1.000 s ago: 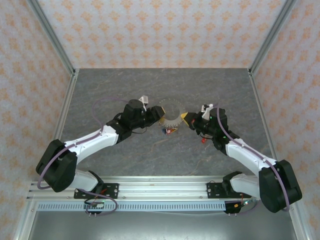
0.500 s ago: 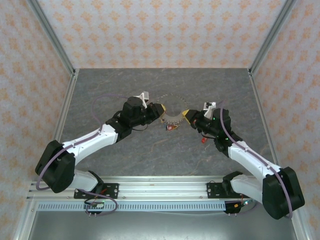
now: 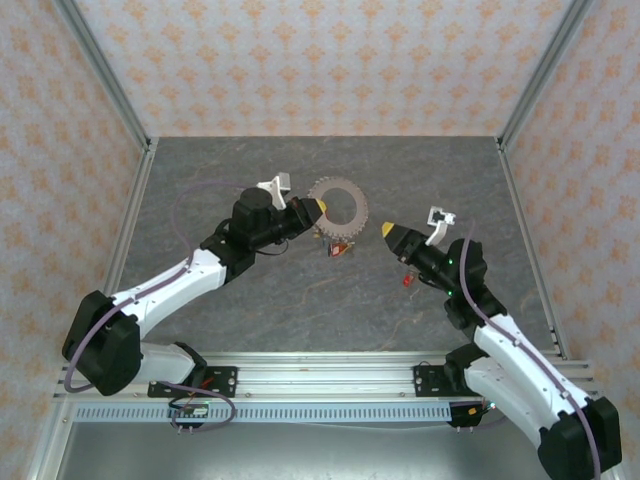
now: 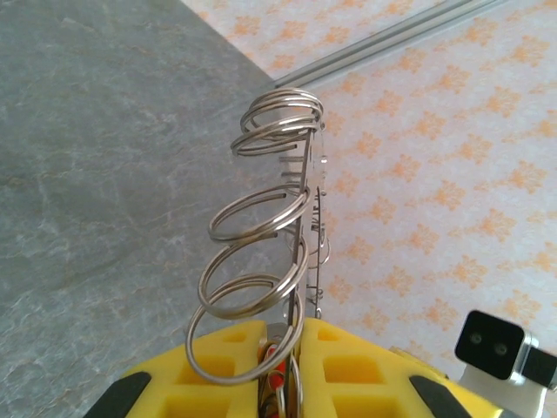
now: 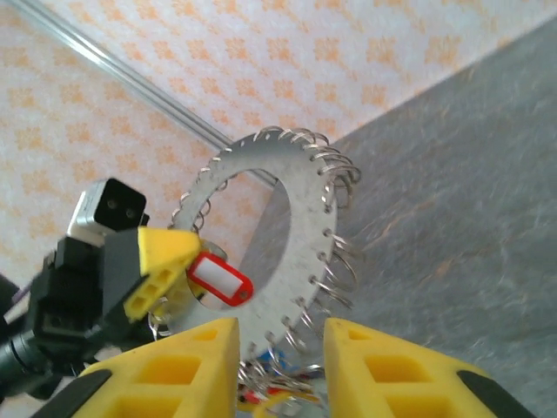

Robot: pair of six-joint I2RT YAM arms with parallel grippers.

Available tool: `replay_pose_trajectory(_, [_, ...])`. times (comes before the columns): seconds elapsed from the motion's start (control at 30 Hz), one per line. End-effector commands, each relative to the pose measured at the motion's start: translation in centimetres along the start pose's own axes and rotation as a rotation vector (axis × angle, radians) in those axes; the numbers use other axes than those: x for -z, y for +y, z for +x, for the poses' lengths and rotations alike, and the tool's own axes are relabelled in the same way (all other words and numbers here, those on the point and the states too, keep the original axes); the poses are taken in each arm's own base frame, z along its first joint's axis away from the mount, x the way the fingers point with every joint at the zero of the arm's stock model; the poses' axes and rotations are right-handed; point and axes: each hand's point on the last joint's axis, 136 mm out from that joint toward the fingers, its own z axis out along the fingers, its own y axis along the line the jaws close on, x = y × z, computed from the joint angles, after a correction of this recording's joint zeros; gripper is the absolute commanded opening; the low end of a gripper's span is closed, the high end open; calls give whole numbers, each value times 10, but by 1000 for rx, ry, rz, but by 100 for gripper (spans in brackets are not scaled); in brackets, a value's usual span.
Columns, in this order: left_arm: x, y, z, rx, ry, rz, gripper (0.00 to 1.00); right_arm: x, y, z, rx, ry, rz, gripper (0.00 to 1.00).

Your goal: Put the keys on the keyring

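Plainly, the left gripper (image 3: 312, 210) is clenched on the rim of the keyring (image 3: 338, 207), with tagged keys (image 3: 338, 248) dangling beneath it. The right gripper (image 3: 392, 231) is released and empty, near the ring but apart from it. What looks like a red-tagged key (image 3: 407, 280) lies on the table (image 3: 250, 310) by that arm. Fetching it seems next, which calls for a fine, low pinch.

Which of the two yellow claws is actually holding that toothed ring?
The left gripper: it is pinched on the rim of the keyring, while the right gripper sits apart from it, jaws open.
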Motion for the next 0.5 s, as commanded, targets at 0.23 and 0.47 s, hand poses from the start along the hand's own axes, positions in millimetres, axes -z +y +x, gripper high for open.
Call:
replay_pose_trajectory(0.23, [31, -84, -22, -184, -6, 318, 0, 14, 47, 28, 838, 47, -209, 23])
replay_pose_trajectory(0.47, [41, -106, -23, -242, 4, 379, 0, 5, 66, 28, 1165, -106, -125, 22])
